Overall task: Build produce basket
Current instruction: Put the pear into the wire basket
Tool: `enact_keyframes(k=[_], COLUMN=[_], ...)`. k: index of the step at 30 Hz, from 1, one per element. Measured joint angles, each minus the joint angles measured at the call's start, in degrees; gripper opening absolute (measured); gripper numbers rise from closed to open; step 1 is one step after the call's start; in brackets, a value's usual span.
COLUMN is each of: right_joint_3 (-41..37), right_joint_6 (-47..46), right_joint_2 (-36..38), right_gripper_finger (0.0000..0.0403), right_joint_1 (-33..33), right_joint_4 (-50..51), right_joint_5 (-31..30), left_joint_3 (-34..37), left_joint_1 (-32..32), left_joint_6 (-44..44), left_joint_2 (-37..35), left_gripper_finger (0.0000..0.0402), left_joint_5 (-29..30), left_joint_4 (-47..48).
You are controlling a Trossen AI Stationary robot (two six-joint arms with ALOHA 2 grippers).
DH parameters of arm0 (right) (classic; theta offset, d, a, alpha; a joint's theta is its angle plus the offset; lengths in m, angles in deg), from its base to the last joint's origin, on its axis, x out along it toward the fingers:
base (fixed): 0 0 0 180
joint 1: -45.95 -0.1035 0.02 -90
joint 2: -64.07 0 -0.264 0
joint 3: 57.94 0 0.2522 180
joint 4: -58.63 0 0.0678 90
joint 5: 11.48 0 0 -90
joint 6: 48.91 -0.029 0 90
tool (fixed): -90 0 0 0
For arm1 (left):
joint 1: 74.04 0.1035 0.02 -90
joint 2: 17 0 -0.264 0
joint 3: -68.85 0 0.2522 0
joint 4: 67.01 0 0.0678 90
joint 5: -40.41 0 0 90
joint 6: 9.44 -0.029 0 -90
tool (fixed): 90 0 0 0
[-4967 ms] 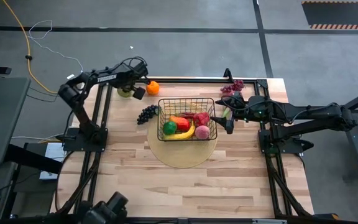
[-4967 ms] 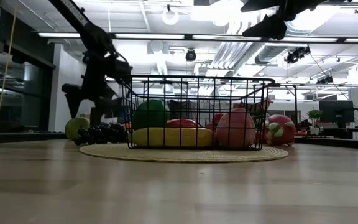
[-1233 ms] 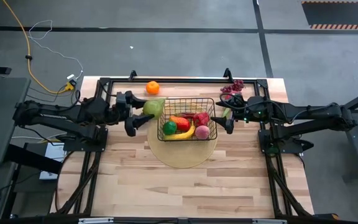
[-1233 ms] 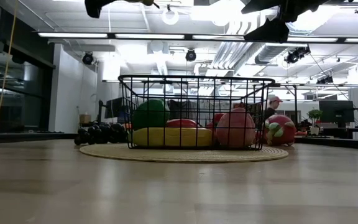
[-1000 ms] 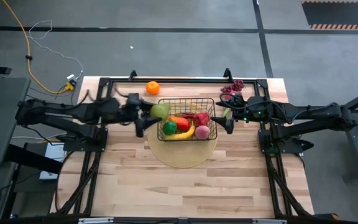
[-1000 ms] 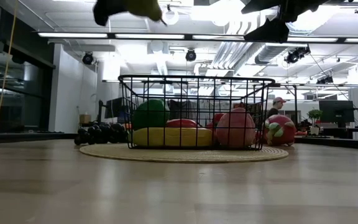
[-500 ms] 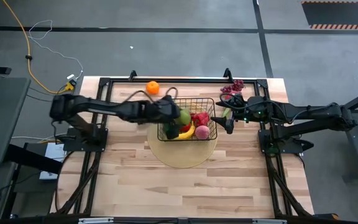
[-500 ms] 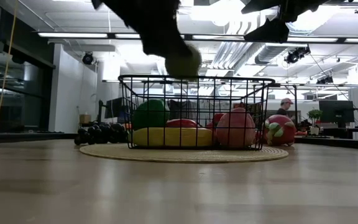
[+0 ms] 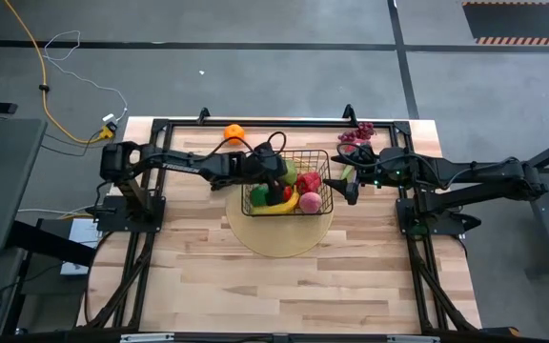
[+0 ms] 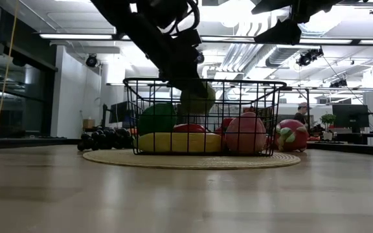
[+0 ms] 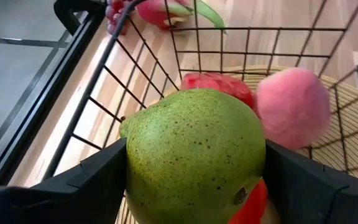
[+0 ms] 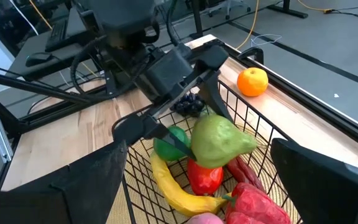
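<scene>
Pear (image 11: 194,155), pinched in the left claw (image 9: 279,174), hangs inside the basket (image 9: 324,155) for dropping among the fruit, while the right claw (image 9: 349,180) waits spread beside it.

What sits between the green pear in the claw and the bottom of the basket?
In the right wrist view, the pear, clamped by the left gripper, hangs inside the basket above a red-orange fruit and the banana.

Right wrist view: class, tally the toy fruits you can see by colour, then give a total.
Green: 2, pear and ball
Red: 3, mango, bumpy fruit and chili
Yellow: 1, banana
Orange: 1, orange
Pink: 1, peach
Dark purple: 1, grapes
Total: 9
</scene>
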Motion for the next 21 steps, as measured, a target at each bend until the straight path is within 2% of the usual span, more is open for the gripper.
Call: enact_keyframes(k=[21], right_joint_3=[0.0], right_joint_6=[0.0], right_joint_2=[0.0], right_gripper_finger=[0.0387], right_joint_1=[0.0], right_joint_4=[0.0], right_joint_5=[0.0], left_joint_3=[0.0], left_joint_1=[-0.5], left_joint_6=[4.1], left_joint_2=[0.1], left_gripper_finger=[0.0312], left_joint_5=[0.0], left_joint_4=[-2.2])
